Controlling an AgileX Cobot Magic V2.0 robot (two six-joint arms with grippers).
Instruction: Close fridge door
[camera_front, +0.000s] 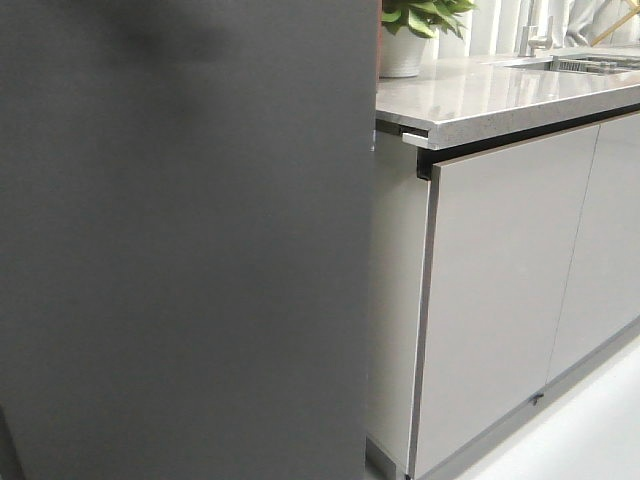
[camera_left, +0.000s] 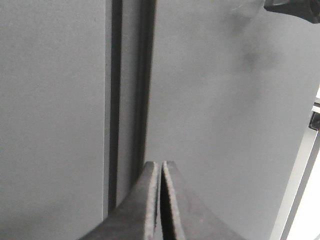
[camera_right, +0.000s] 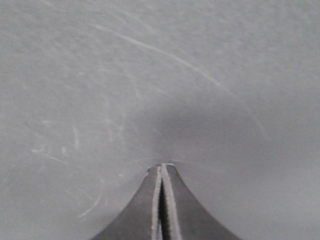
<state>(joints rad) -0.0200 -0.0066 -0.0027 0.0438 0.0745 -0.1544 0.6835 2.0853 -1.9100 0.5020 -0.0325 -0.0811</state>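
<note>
Both tools are pressed shut with nothing between their fingers: the left tool (camera_left: 160, 165) shows its two dark fingers meeting along a thin seam, its tip close to the fridge door (camera_front: 185, 240) just beside a dark vertical groove (camera_left: 116, 100) that separates the door from a neighbouring grey panel (camera_left: 50, 110); the right tool (camera_right: 162, 167) is likewise clamped closed and empty, its tip right up against a matte grey, faintly scuffed surface that fills its whole view, though actual contact cannot be judged; in the front view the fridge door takes up the left side from top to bottom, standing upright with its long axis vertical, its dark grey face turned toward the camera and its right edge running straight down beside the pale grey cabinet fronts (camera_front: 500, 300); whether it sits flush with the fridge cannot be told from here; to the right a speckled stone bench (camera_front: 500, 95) tops the cabinets, carrying a white pot with a green plant (camera_front: 405, 35) near the door's edge and a sink (camera_front: 590, 63) with a tap (camera_front: 535, 30) farther along; the floor (camera_front: 590, 430) below is pale.
</note>
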